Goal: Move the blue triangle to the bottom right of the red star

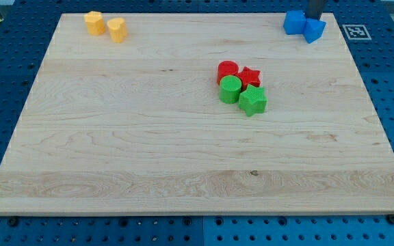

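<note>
The blue triangle lies at the board's top right corner, touching a blue cube on its left. My tip comes down from the view's top edge, right behind the blue triangle and against both blue blocks. The red star sits near the board's middle, well below and left of the blue blocks. It is packed with a red cylinder on its left, a green cylinder below-left and a green star directly below it.
Two yellow blocks stand at the board's top left. The wooden board ends close to the blue blocks at the top and right edges. A marker tag lies off the board at the right.
</note>
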{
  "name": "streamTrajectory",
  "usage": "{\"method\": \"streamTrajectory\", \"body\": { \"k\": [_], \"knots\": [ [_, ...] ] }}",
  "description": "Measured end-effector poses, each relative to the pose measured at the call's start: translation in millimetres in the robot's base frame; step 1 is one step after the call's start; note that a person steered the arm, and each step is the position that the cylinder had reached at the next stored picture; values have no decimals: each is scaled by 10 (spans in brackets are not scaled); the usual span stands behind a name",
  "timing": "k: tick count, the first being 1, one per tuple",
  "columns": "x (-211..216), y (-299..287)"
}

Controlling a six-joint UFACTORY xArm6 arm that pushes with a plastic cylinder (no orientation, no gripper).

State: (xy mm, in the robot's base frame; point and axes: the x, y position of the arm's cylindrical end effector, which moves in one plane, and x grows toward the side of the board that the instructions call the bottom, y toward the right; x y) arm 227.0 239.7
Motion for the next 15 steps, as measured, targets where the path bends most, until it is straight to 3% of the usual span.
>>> {"method": "streamTrajectory", "body": {
  "k": [4,10,15],
  "knots": [
    [476,70],
    [1430,-701],
    [2253,-365]
  ]
}}
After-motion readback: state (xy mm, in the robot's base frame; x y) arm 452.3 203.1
